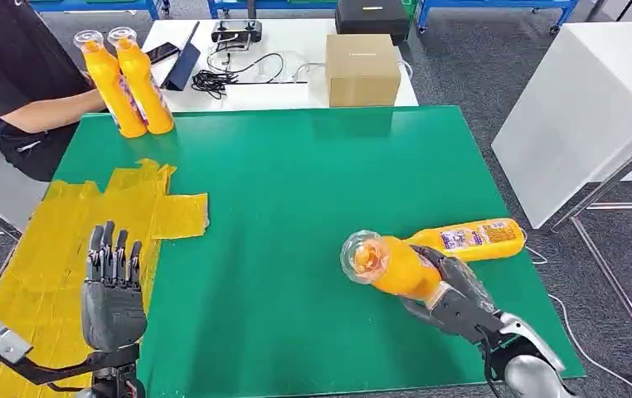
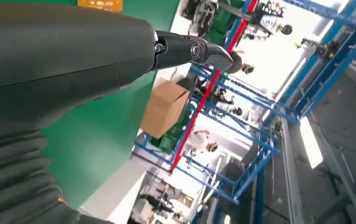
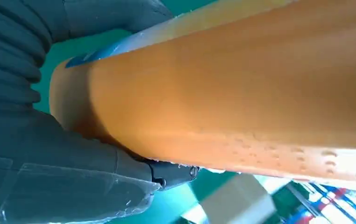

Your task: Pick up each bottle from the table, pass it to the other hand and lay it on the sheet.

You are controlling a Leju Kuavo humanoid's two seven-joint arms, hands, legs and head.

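My right hand (image 1: 454,300) grips an orange bottle (image 1: 396,264) with a clear cap, lifted over the green table's near right part and tilted with its cap toward the left. In the right wrist view the bottle's orange body (image 3: 241,88) lies across my hand (image 3: 50,168). A second orange bottle (image 1: 472,238) lies on its side just behind it. Two more orange bottles (image 1: 130,83) stand at the far left, where a person's hand touches them. My left hand (image 1: 112,286) is raised over the yellow sheet (image 1: 64,249), fingers straight and apart, holding nothing.
A person in black (image 1: 14,83) sits at the far left corner. Behind the green table (image 1: 313,174) a white table carries a cardboard box (image 1: 362,70), cables and a tablet. A white cabinet (image 1: 578,108) stands to the right.
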